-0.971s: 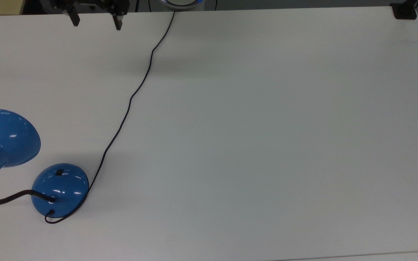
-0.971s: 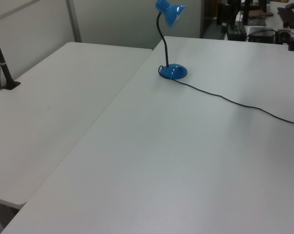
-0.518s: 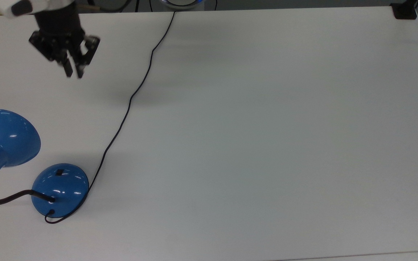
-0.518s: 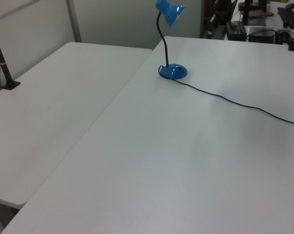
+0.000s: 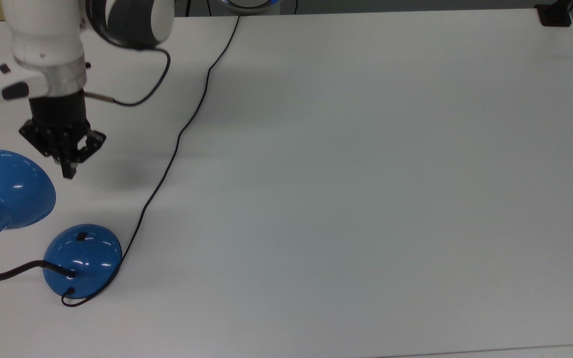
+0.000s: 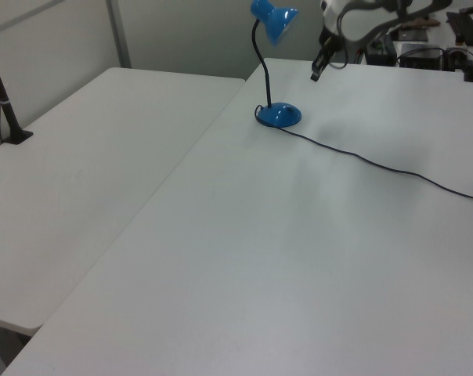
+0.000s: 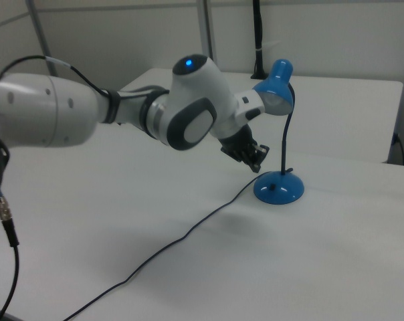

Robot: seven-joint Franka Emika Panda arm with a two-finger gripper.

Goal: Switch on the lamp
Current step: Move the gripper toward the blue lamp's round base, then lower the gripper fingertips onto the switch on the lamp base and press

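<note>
The lamp stands at the top view's left edge: a glossy blue shade point(image 5: 5, 191), a black bendy neck point(image 5: 10, 272) and a round blue base point(image 5: 82, 259) with a small black switch point(image 5: 82, 236) on its dome. Its thin cord point(image 5: 177, 140) runs to the table's far edge. My gripper point(image 5: 69, 172) hangs above the table just beyond the shade's rim, short of the base, fingers shut with nothing in them. In the left view the gripper point(image 6: 315, 75) is right of the shade point(image 6: 274, 17) and above the base point(image 6: 279, 115). The right view puts the gripper point(image 7: 257, 164) just left of the base point(image 7: 278, 188).
The white arm point(image 5: 47, 54) reaches in from the top view's upper left. A black clamp point(image 5: 555, 15) sits on the far right corner. The left view has a second white table point(image 6: 80, 157) alongside, with a black post point(image 6: 5, 110) on it.
The gripper has come from the table's far edge toward the lamp, dropping lower. Its fingers, wide apart one second ago, have closed together. The lamp and cord have not moved.
</note>
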